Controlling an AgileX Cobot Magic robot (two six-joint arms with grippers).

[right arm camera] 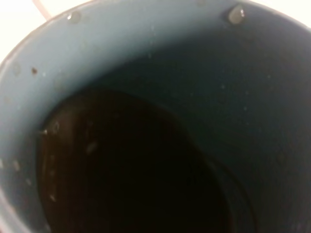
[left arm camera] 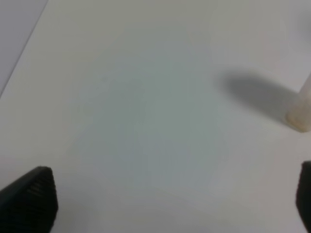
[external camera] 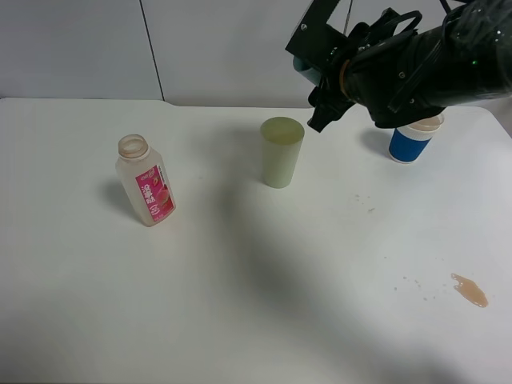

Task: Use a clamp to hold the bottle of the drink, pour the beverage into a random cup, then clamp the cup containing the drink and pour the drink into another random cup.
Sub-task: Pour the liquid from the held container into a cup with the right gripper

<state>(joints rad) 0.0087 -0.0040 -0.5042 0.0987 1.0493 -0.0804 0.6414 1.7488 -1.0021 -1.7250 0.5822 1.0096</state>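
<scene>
The open plastic bottle (external camera: 146, 181) with a pink label stands upright at the left of the white table (external camera: 240, 304). A pale green cup (external camera: 282, 151) stands at the middle back. My right gripper (external camera: 322, 80) is shut on a blue-grey cup (external camera: 302, 66), held high and tilted, just right of and above the green cup. The right wrist view is filled by that cup's inside (right arm camera: 160, 121), dark at the bottom with droplets on the wall. My left gripper (left arm camera: 167, 201) is open and empty over bare table, with the bottle's base (left arm camera: 301, 114) at the frame's edge.
A blue cup with a white rim (external camera: 412, 144) stands at the back right, partly behind the right arm. A small puddle of spilled drink (external camera: 470, 290) lies at the front right, and tiny drops (external camera: 366, 203) lie right of the green cup.
</scene>
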